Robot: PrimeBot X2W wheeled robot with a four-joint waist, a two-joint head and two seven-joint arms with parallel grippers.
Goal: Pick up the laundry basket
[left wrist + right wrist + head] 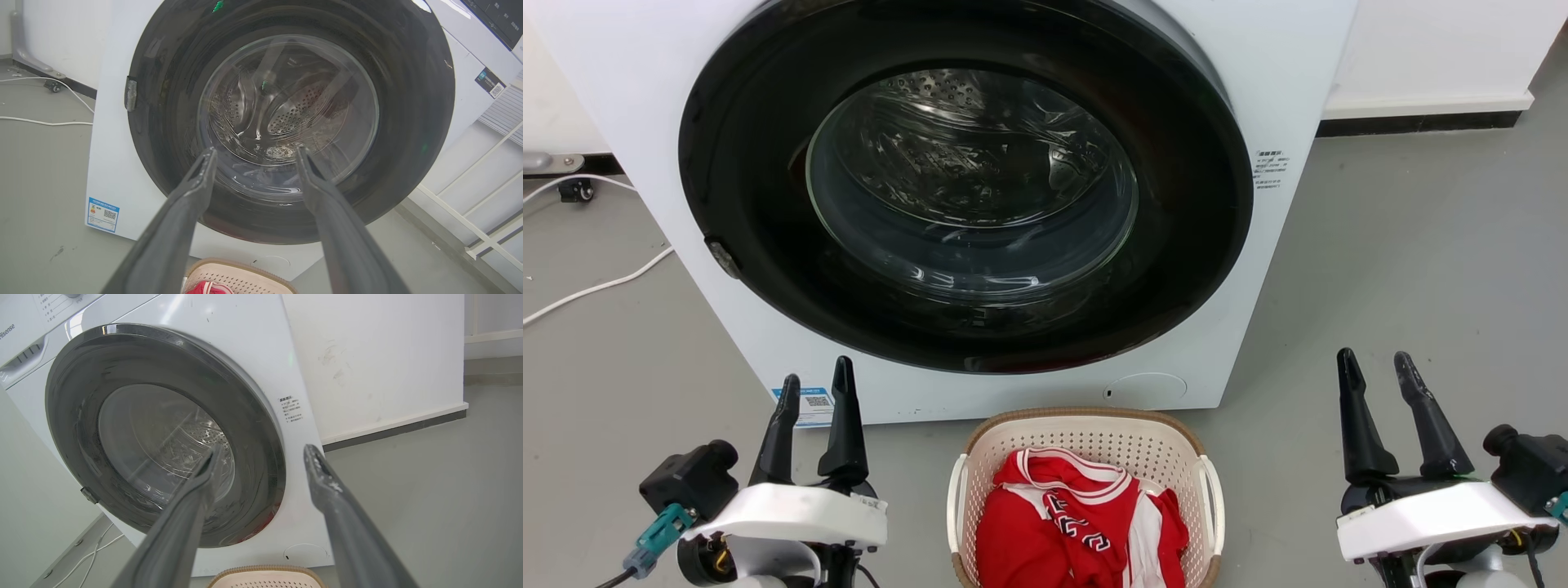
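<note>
My left claw (815, 374) and right claw (1374, 363) are both spread wide and empty. Between them on the grey floor (1421, 269) sits the cream-white perforated plastic laundry basket (1094, 441), brown-rimmed, with a red-and-white garment (1078, 531) inside. Just behind it is the white front-loading washer (1282, 82). Nothing is gripped yet, so I judge that reaching the handles and lifting remain.

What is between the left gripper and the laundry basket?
Nothing but bare grey floor, as the head view shows; the left gripper is open, apart from the laundry basket.
</note>
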